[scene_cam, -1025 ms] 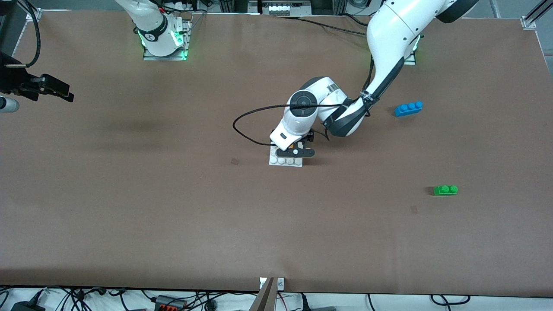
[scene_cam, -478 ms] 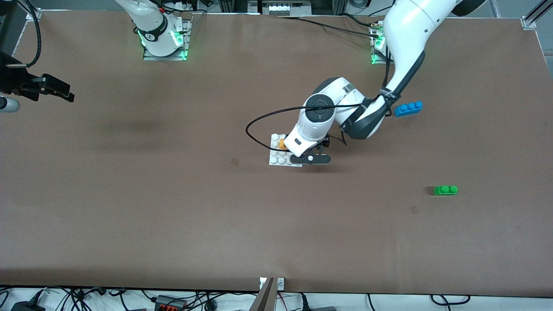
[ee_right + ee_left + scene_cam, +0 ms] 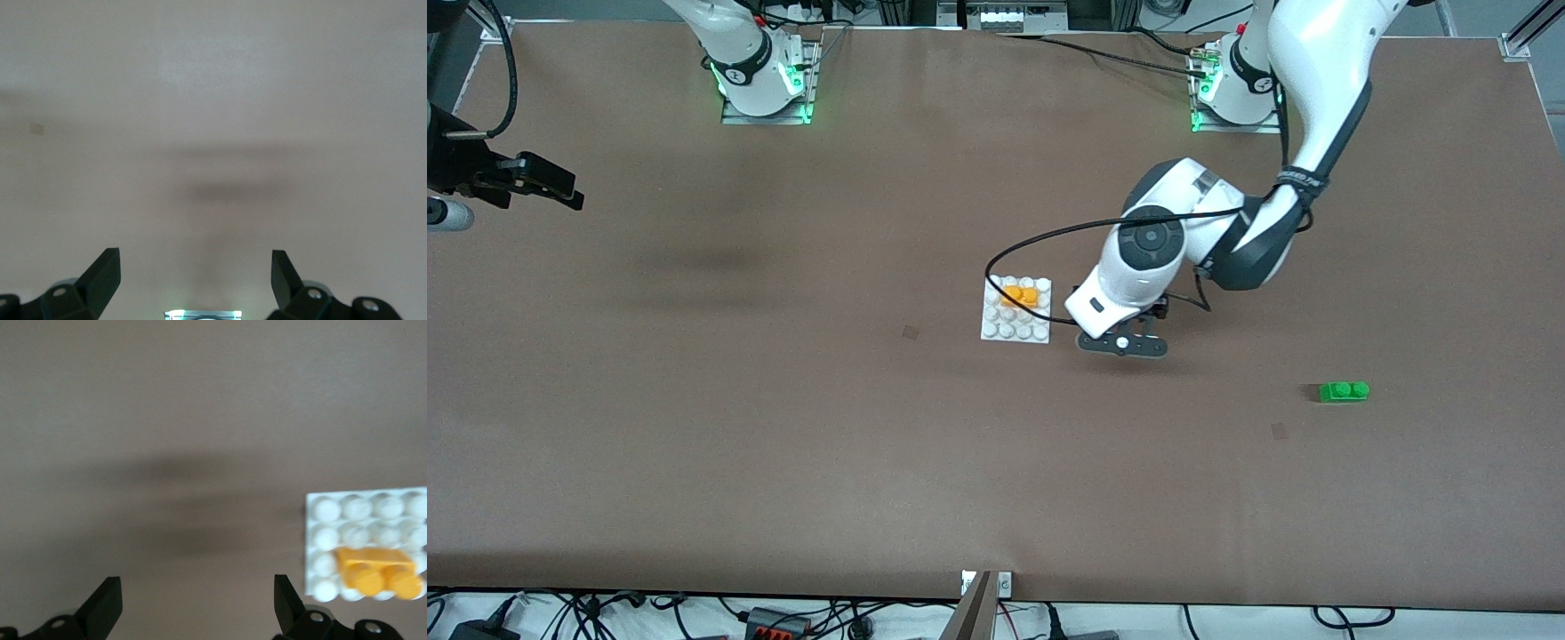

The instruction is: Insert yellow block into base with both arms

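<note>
- the yellow block sits on the base at frame centre, in its upper stud rows.
- it looks light, rigid and smooth; best gripped across its long flat sides.
- left gripper, over bare table beside the base, is wide open and empty.
- right gripper, at the frame's upper left edge, waits open and empty.

Orange-yellow block on a white studded base at centre frame; green brick lower right; brown table; white arms with black grippers
</note>
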Controlling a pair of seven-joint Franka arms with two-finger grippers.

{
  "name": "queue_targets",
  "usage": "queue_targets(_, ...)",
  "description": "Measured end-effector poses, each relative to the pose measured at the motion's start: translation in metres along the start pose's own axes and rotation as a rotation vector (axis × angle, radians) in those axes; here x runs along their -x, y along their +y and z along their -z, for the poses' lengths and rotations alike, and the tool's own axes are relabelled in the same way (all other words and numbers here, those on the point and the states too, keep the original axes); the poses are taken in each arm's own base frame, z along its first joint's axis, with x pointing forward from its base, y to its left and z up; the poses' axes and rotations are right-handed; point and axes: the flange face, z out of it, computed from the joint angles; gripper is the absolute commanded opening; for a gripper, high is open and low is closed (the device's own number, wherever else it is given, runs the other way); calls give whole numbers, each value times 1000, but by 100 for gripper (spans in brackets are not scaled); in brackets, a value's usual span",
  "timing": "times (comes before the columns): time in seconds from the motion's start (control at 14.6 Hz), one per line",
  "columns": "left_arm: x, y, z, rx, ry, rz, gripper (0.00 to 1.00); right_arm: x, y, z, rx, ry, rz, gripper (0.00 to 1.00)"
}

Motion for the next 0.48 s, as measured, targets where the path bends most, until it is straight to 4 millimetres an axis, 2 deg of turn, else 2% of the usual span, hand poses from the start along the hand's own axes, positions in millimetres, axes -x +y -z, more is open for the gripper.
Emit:
queue_targets(0.14,-2,-32,21,-20,-12,-25,100,0,0,0,0,0,0,100)
queue_targets(0.27,-4,-75,48,-12,-20,-42,100,0,0,0,0,0,1,100)
queue_targets(0.48,7,-135,92,-16,-40,-6,100,0,0,0,0,0,1,100)
